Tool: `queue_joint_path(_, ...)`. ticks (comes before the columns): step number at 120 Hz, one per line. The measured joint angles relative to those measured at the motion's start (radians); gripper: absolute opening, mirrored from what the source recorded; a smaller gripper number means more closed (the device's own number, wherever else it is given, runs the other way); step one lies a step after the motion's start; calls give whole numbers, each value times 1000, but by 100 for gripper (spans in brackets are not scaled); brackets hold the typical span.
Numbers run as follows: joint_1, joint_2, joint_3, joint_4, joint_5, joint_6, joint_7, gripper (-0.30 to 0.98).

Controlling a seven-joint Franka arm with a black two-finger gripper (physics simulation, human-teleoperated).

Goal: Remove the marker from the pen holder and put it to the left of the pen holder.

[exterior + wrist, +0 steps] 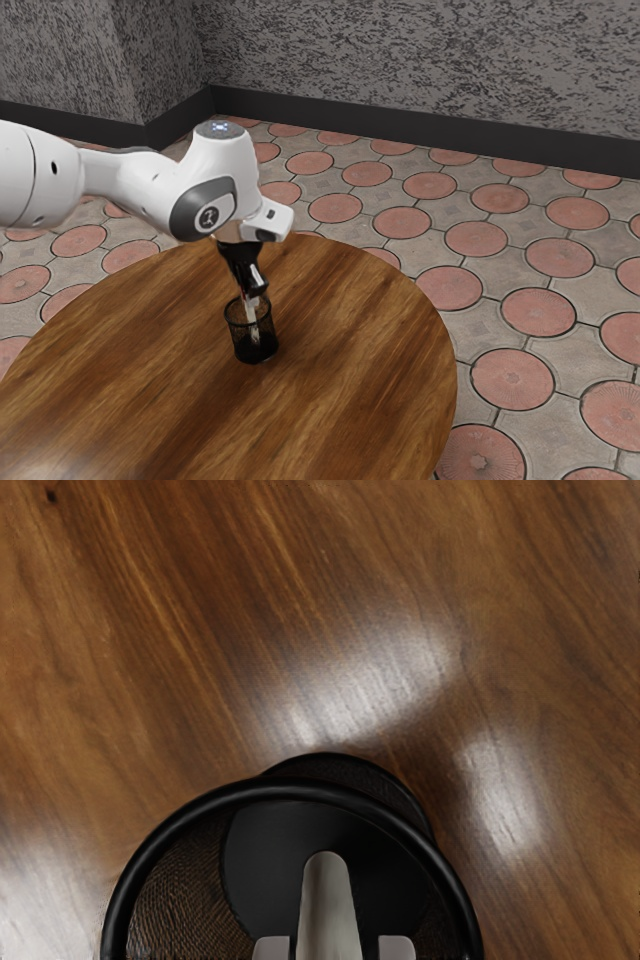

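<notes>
In the exterior view my gripper (258,290) points down at the mouth of the black mesh pen holder (237,324). The pale marker (252,322) runs from the fingertips down inside the holder, slightly tilted. In the wrist view the grey marker (328,905) lies between the two light fingertips of my gripper (334,948), which stand close on either side, shut on it. The pen holder's black rim (290,789) curves around them. The part of the marker higher up between the fingers is hidden.
The pen holder stands on a round wooden table (160,370), whose curved edge runs past it on the exterior view's right. Bare wood (200,600) surrounds the holder in the wrist view. A grey wall (430,60) stands beyond the tiled floor.
</notes>
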Motion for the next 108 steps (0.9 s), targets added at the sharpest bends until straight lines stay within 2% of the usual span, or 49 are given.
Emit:
queue_joint_path(36,7,-191,13,11,30,-63,-20,-6)
queue_joint_path(48,-14,-227,53,32,62,-98,-24,-6)
queue_joint_path(61,-11,-208,123,50,84,-123,-27,-6)
queue_joint_path(87,82,-106,196,58,94,-96,-32,-8)
queue_joint_path(108,8,-58,212,15,90,61,-40,-8)
